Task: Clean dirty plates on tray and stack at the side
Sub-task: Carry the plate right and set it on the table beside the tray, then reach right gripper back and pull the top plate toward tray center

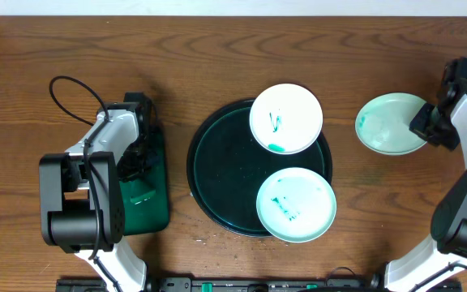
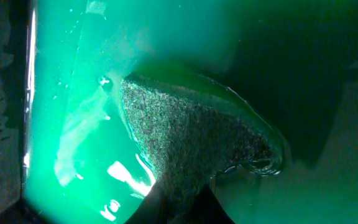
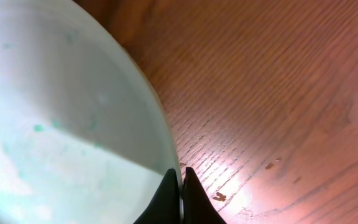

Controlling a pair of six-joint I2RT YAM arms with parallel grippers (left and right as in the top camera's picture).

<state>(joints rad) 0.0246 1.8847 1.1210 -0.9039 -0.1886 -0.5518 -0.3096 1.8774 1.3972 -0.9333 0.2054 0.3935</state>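
The round dark tray (image 1: 217, 166) sits mid-table. A white plate (image 1: 286, 118) with green smears rests over its upper right rim. A pale mint plate (image 1: 296, 204), also smeared, overlaps its lower right rim. Another mint plate (image 1: 392, 123) is off the tray to the right; my right gripper (image 1: 426, 122) is shut on its right rim. In the right wrist view the fingertips (image 3: 181, 186) pinch that plate's edge (image 3: 73, 124). My left gripper (image 2: 179, 208) is shut on a dark speckled sponge (image 2: 191, 143) pressed into green liquid.
A smaller rectangular dark green tray (image 1: 148, 212) lies at the left under the left arm (image 1: 116, 146), holding the green liquid (image 2: 73, 93). A black cable (image 1: 75, 89) loops behind that arm. Bare wood table (image 3: 278, 93) surrounds the right plate.
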